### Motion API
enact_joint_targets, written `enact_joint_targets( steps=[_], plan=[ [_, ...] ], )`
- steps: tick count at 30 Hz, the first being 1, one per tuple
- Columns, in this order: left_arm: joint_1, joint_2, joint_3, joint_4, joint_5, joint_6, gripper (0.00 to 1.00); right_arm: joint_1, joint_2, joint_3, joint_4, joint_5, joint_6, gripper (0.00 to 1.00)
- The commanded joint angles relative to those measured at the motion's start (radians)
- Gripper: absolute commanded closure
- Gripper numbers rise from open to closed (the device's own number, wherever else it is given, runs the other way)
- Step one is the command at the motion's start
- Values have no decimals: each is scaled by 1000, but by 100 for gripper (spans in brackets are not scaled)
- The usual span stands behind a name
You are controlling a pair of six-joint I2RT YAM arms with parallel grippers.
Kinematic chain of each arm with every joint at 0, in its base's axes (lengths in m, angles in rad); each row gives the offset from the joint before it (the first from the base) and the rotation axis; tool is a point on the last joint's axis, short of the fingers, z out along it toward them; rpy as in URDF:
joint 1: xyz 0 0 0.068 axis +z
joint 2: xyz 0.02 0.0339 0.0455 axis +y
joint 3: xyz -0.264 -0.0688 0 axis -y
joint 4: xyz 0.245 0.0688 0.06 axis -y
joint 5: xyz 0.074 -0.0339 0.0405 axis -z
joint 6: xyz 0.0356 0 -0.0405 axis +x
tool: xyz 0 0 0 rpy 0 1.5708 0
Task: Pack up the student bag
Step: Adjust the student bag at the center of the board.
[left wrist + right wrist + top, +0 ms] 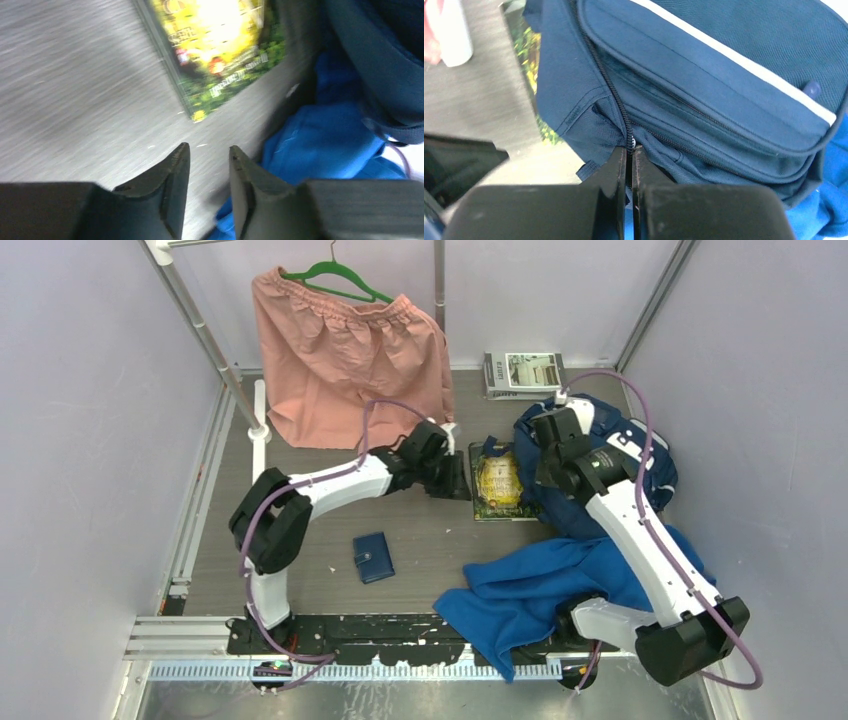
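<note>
Backpack (pixel 724 75) at far right of counter (pixel 420 530), beside book (pixel 220 45). Right fingers (pixel 616 172) pressed together, pinching zipper (pixel 616 107); opening step, likely. Left fingers (pixel 172 172) slightly spread, empty. Next: let go of zipper.

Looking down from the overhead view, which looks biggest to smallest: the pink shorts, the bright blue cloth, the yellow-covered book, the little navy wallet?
1 and 2. pink shorts and blue cloth: too close to rank. The shorts hang nearer the camera, and the right arm covers part of the cloth.
3. yellow-covered book.
4. navy wallet.
</note>
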State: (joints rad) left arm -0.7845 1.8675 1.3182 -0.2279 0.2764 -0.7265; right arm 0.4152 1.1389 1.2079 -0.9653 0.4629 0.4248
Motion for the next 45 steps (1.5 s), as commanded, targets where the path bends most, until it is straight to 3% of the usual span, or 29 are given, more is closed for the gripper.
enact_joint_targets(
  steps=[1, 4, 9, 13, 15, 20, 26, 32, 38, 40, 45],
  plan=[
    [-74, 77, 144, -77, -42, 37, 55, -144, -31, 17, -2, 98, 21, 99],
    [-76, 109, 145, -27, -43, -11, 43, -189, -19, -6, -9, 65, 23, 99],
    [-76, 117, 135, -11, -54, -31, 40, -191, -18, -61, 0, -12, 64, 97],
    [-76, 116, 103, 24, -53, -60, 38, -191, -33, -78, 26, -96, 73, 59],
    [-76, 135, 99, 56, -51, -88, 38, -190, -45, -76, 46, -131, 81, 54],
    [-75, 198, 117, 115, -61, -153, 41, -190, -43, -69, 54, -173, 88, 53],
    [-57, 239, 51, 305, -9, -269, 49, -190, -63, -86, 53, -182, 87, 53],
    [-55, 254, 38, 322, 7, -276, 60, -191, -67, -86, 50, -183, 92, 51],
    [-55, 248, -1, 336, -1, -290, 83, -190, -68, -82, 55, -203, 95, 51],
    [-52, 245, -3, 332, -2, -289, 98, -190, -65, -88, 74, -261, 90, 50],
    [-38, 229, -32, 319, -9, -292, 100, -183, -8, -105, 171, -513, 96, 48]
  ],
)
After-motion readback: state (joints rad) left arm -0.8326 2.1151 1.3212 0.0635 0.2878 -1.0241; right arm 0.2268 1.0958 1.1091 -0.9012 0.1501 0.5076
